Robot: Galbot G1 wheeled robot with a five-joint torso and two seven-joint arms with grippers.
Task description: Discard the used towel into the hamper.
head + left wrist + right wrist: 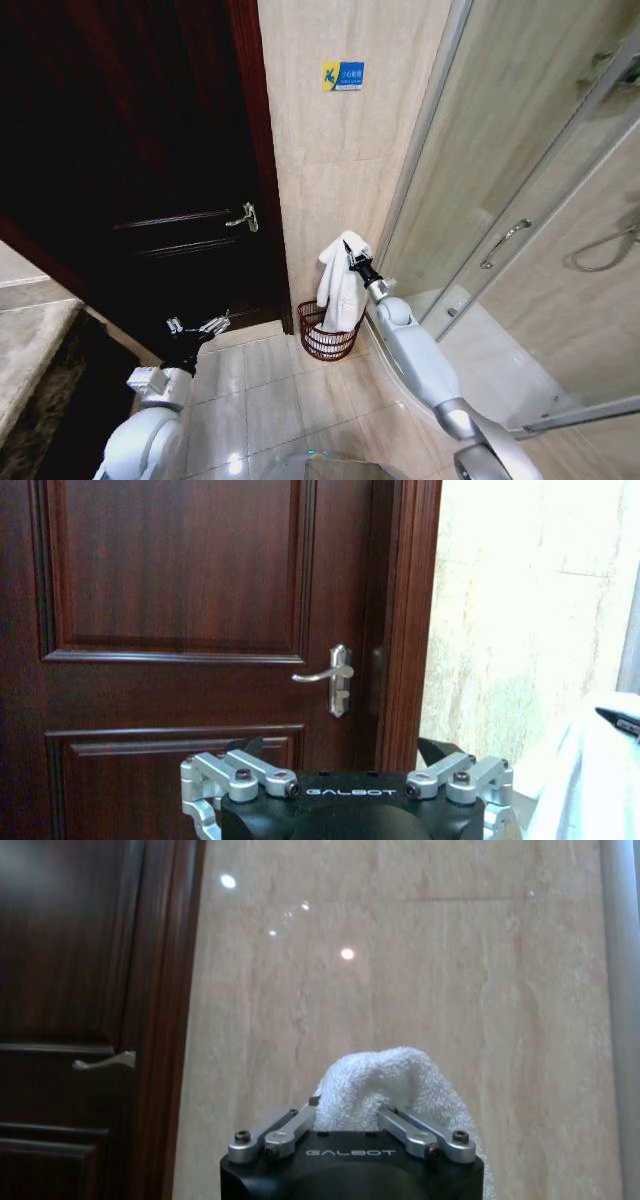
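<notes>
Had the right gripper (pixel 352 262) pinching the white towel (pixel 340 285) mid-frame right above the hamper (pixel 326 338), left gripper (pixel 198 327) idling spread wide lower left by the door (pixel 150 150).

Right pincer (pixel 352 1119) clamps white towel (pixel 392 1078) before beige wall (pixel 420 967)

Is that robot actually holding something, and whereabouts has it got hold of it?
Yes: the right gripper pinches the white towel near its top; the rest hangs over the hamper.
</notes>
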